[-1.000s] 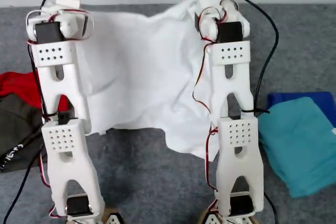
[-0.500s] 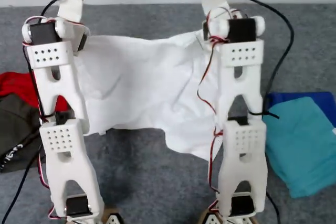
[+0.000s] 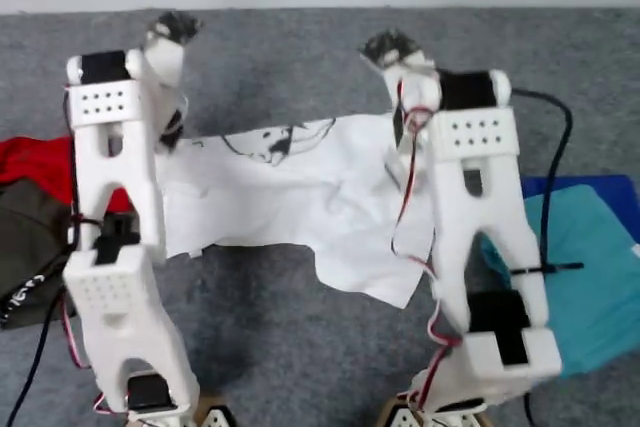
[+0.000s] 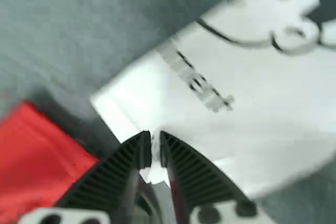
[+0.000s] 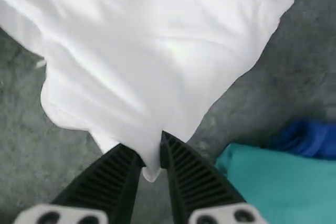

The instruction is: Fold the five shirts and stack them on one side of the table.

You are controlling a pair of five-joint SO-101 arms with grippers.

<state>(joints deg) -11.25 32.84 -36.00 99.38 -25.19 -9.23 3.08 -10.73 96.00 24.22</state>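
Under the left wrist camera, the left gripper (image 4: 151,139) had its jaws pressed together on an edge of the white shirt (image 4: 252,93), whose printed side faced up. A red shirt (image 4: 37,161) lay just beside it on the grey table (image 4: 79,24).

Under the right wrist camera, the right gripper (image 5: 152,150) pinched another edge of the white shirt the same way. A teal shirt (image 5: 262,177) lay close by, with a blue shirt (image 5: 307,137) at its far side.

From the high camera, I judged the job to be near its middle. The teal shirt lay folded on the blue one at one side of the table, which looked like the start of the stack. The white shirt lay in the middle of the table between the two arms, mid-fold. The red shirt and a dark shirt (image 3: 30,247) sat crumpled at the other side, not yet folded. That left the white fold to finish and those two to do and stack.

Against the earlier frames, both arms had drawn back toward their bases. They had carried the white shirt's far edge over the cloth, so it covered less of the table and its print had turned up.
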